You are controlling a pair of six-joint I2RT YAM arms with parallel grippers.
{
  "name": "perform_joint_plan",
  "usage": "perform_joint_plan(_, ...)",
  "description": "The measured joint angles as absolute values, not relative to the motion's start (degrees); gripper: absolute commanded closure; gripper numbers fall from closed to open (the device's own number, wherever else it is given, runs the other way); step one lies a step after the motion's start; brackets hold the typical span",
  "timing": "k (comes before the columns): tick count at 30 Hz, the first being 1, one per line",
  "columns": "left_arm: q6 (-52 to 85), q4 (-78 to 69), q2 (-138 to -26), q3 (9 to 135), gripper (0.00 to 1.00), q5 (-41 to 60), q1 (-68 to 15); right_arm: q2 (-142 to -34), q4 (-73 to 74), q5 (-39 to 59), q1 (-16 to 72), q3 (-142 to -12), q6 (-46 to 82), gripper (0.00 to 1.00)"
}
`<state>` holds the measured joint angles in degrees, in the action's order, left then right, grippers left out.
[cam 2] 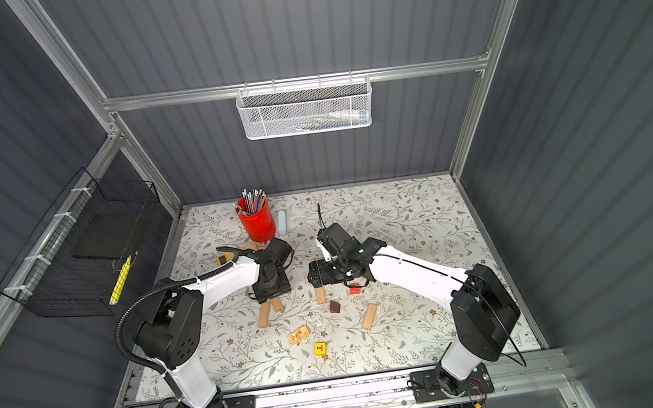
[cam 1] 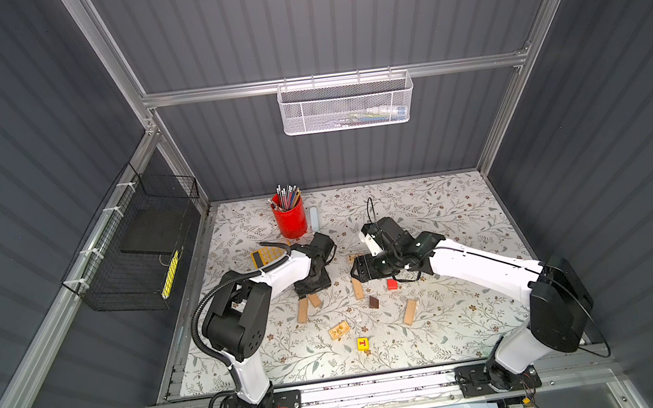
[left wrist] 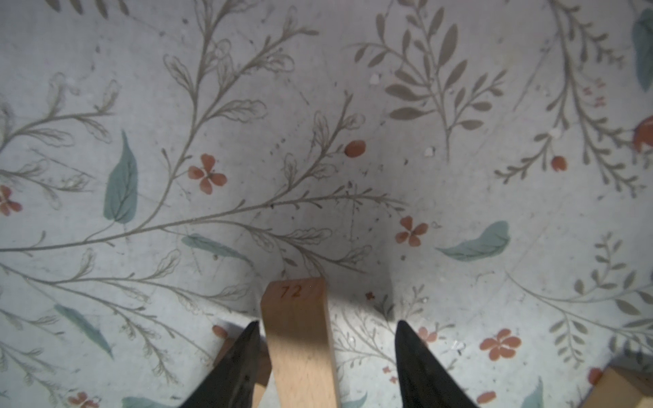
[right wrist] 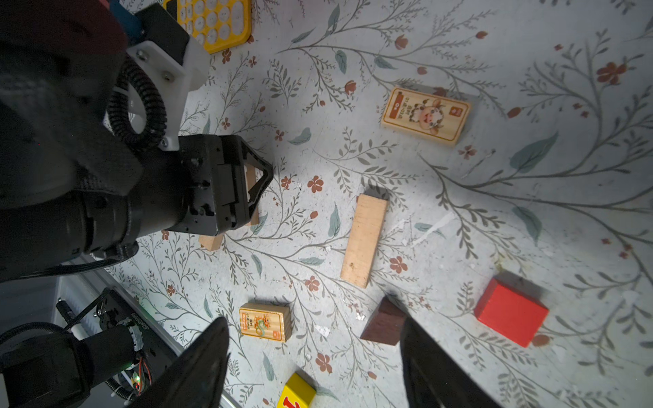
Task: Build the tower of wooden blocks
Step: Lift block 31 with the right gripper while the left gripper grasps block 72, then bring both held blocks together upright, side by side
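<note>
Left gripper [left wrist: 327, 323] jaws part-spread, straddling numbered tan plank [left wrist: 300, 346], not clamped. Right gripper [right wrist: 314, 320] jaws wide apart, empty; brown wedge [right wrist: 383, 323] beside one fingertip.

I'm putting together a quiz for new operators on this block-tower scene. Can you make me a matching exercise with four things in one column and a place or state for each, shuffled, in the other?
Things
1. plank marked 72
2. yellow cube
3. red pencil cup
4. dark brown wedge

Places or states
A. upright at the back of the table, full of pencils
B. between the spread fingers of the left claw
C. nearest the arms' bases, showing a red letter
D. loose on the table, close beside the red cube

Pairs: 1-B, 2-C, 3-A, 4-D
</note>
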<state>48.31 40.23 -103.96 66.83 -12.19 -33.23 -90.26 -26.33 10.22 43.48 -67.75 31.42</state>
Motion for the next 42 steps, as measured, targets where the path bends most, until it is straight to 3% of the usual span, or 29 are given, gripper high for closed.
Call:
perform_joint_plan(12,48.69,36.82,-104.18,66.83,0.64,-9.26,-33.19,-90.28,-25.43,11.2,42.81,-66.17,31.53,0.23)
perform_joint_plan(42,43.62,33.21,-113.03,77.28,0.79,-3.05,-39.05,-90.28,-20.78,13.78,36.82,-59.79,38.2,0.21)
